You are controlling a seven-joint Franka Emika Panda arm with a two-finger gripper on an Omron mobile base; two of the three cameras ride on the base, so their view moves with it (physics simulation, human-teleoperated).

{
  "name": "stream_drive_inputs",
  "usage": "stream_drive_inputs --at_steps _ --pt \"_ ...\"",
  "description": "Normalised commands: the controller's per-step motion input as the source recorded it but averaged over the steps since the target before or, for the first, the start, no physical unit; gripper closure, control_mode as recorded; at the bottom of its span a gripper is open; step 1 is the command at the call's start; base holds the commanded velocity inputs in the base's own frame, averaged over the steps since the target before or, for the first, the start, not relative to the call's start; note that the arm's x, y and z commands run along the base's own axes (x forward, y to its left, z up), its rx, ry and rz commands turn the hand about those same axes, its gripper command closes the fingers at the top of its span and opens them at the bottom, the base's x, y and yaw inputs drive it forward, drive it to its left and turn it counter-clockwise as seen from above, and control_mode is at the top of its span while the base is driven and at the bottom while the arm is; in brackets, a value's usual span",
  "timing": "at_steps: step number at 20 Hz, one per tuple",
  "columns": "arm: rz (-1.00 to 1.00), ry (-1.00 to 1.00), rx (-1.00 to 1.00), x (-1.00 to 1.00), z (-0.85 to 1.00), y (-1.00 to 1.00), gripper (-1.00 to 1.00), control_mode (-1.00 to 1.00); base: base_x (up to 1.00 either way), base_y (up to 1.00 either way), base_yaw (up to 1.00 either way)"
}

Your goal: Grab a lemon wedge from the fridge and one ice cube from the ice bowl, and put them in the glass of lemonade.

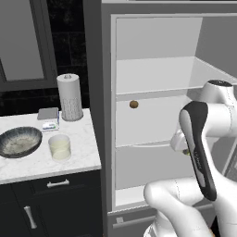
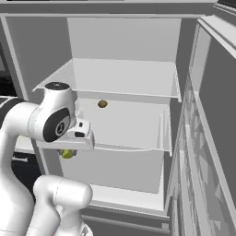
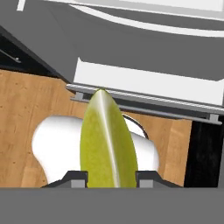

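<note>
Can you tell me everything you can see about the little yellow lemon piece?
The lemon wedge is a smooth, shiny yellow-green sliver with a pale ridge down its middle and a pointed tip. It sits between the two dark fingertips of the end effector, which is shut on it, held out in front of the open fridge.

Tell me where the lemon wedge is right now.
The lemon wedge sits clamped between the gripper fingertips in the hand view; in the right base view it hangs under the hand, in front of the open fridge.
</note>
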Motion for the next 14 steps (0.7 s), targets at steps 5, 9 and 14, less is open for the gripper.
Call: stream_drive_inputs --at_steps 5,9,14 --pt "0.00 -0.01 0.00 -0.08 0.00 0.00 1.00 1.00 -0.14 0.07 0.00" --pt "0.00 0.00 0.00 0.00 0.00 0.00 1.00 1.00 -0.60 0.89 0.00" --pt "0.00 0.00 0.00 0.00 0.00 0.00 1.00 1.00 -0.07 1.00 -0.03"
